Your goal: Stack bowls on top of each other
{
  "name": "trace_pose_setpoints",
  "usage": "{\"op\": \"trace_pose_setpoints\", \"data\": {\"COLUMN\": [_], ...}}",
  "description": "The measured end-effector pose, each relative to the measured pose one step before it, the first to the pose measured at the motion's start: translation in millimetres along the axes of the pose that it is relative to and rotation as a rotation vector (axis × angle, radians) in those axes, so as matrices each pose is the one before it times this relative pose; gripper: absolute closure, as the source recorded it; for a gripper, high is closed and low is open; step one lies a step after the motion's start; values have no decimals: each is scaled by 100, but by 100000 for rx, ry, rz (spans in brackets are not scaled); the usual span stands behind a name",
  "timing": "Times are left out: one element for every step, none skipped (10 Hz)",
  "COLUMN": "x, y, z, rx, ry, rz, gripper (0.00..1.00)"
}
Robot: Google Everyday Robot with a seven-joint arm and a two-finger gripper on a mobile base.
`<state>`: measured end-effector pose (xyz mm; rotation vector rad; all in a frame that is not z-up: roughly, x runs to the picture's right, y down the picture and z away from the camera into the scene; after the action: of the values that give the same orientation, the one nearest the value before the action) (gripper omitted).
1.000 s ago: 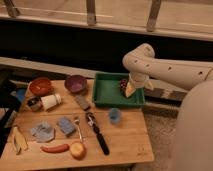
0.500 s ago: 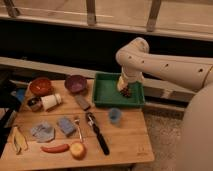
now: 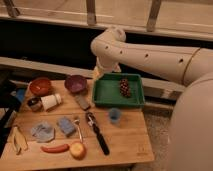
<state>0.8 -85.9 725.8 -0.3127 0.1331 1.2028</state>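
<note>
The 2 bowls are apart: the orange-red bowl [image 3: 40, 86] is well left of the green tray [image 3: 107, 91], and the purple bowl [image 3: 75, 83] is near its left side. The end effector [image 3: 100, 73], fingers apart, hangs by the tray's back-left corner; it is well above the rim.

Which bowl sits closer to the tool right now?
The purple bowl: it sits beside the green tray, nearer the tool hanging just behind the tray's left corner; the orange-red bowl is farther left.
</note>
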Motion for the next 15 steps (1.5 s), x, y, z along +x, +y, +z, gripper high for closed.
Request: {"op": "trace_pose_setpoints", "data": {"x": [-913,-44,76,-14,2,197,340,55,-485,-678,-935,-1268,-1964,-1117,-1490], "y": [1464,83,-325,89,253,-268,92,953,1367,1317,1562,1945,2459,1158,1910], "z": [-511,4,-45,59,3,332,620,890,856,812,931,1038,1179,525,649], "rx": [-2468,-274,323,-49,-930,-1899,-2602,-3006,-2497,-1672,-1908,-2313,-3062,-1489,-2234], "ry": [-1925,-35,0,66,115,59,360,318,94,40,-152,-589,-1705,-1109,-1468], "rz": [-2249,-192,350,-161,369,2136,1303,-19,-1487,-1575,-1675,-2022,-2698,-1588,-3221], "gripper": [20,20,20,20,20,20,20,20,20,20,20,20,20,20,20]}}
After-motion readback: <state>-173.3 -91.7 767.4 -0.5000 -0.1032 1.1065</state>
